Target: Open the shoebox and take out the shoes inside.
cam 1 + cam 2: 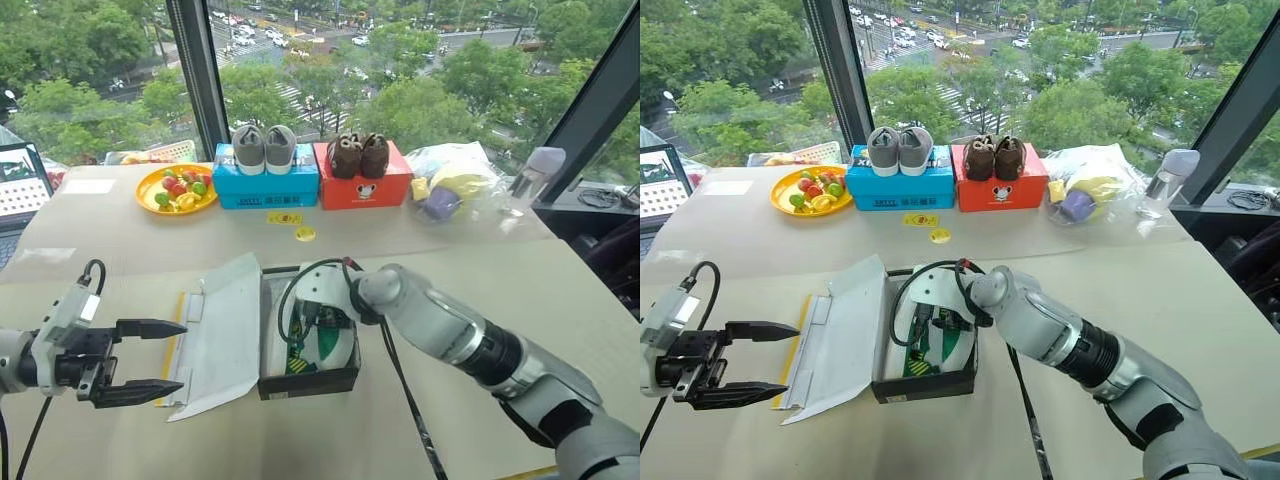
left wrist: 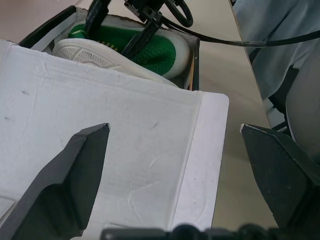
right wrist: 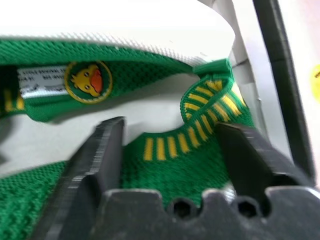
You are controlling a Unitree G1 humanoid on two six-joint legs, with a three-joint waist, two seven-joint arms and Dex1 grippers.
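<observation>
Your right gripper [image 3: 167,150] is down in the open shoebox [image 1: 300,380], its fingers half spread around a green mesh shoe's [image 3: 200,165] yellow-striped edge; if they grip it, I cannot tell. A round duck badge [image 3: 89,80] shows inside the shoe; the label text beside it is unreadable. Your left gripper [image 1: 150,358] hangs wide open and empty beside the white lid [image 1: 220,335].

A pale beige bench [image 1: 470,290] is set against a tall window [image 1: 420,60] with dark frames [image 1: 198,70]. Daylight is let in, and green trees [image 1: 90,70] and a street (with cars) are seen far below. A laptop [image 1: 20,185] is placed at the bench's left edge.
</observation>
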